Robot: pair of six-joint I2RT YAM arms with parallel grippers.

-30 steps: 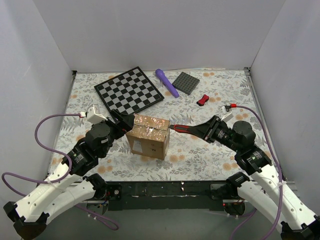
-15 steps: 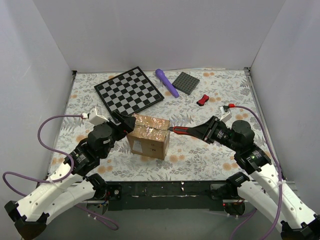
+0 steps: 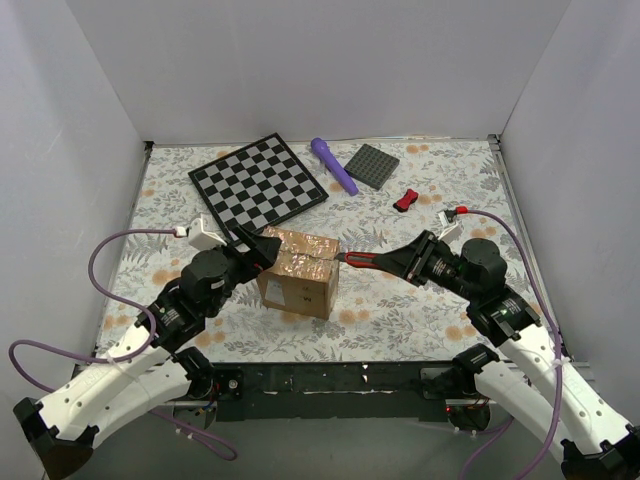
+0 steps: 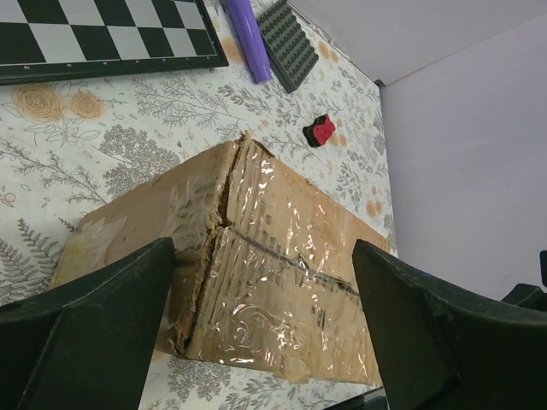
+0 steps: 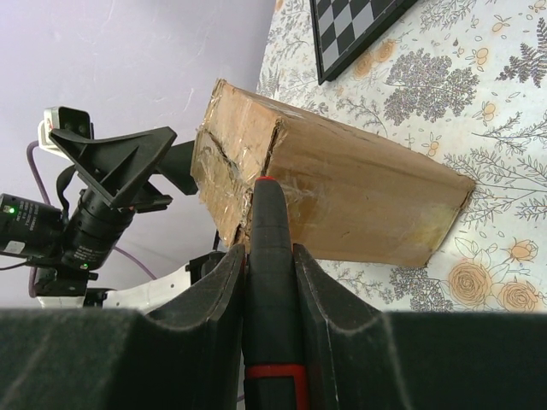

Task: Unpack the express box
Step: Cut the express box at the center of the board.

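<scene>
Clearly the unpacking has barely begun. The express box (image 3: 297, 272) sits in the middle of the counter (image 3: 420, 300), between the 2 arms, with its top flaps down and shiny tape across them. The left wrist view shows a dark line along the taped seam, perhaps a slit, though I cannot tell whether the tape is cut through.

The left hand (image 3: 262, 246) is spread wide at the box's left end, its fingers (image 4: 94, 325) apart on either side of the top. Whether they touch the cardboard I cannot tell. The right hand (image 3: 390, 262) is clamped on a red and black tool (image 5: 269, 239) with a dark tip, and that tip rests at the top edge of the box's right end.

By my judgement nearly everything is left: finishing the cut, folding back the 4 flaps and lifting out whatever is inside. Nothing of the contents shows. A chessboard (image 3: 258, 181), a purple stick (image 3: 333, 165), a grey plate (image 3: 372, 165) and a small red piece (image 3: 405, 200) lie at the far side, well apart from the box.
</scene>
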